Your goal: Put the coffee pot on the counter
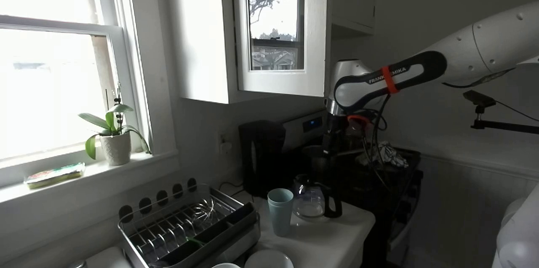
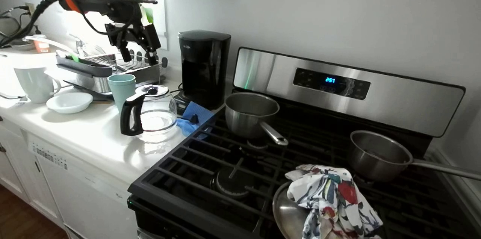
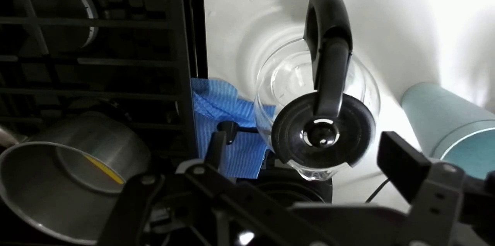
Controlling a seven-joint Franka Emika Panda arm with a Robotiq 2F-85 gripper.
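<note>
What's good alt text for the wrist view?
Glass coffee pot with black lid and handle, seen from above on a white counter, robot fingers spread open in the foreground. Blue cloth and stove with metal saucepan to its left; pale blue cup to its right.

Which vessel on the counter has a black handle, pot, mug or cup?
The clear-glass coffee pot: the pale blue cup beside it shows no handle, and the mug has a pale one.

Arm (image 1: pixel 459 46) runs in from right edge in an exterior view, slopes down, then bends so wrist (image 1: pixel 335 107) hangs near vertical. Gripper (image 2: pixel 139 58) below it, pointing down, slight tilt. Fingers (image 3: pixel 404 164) spread well apart, one each side in wrist view.
</note>
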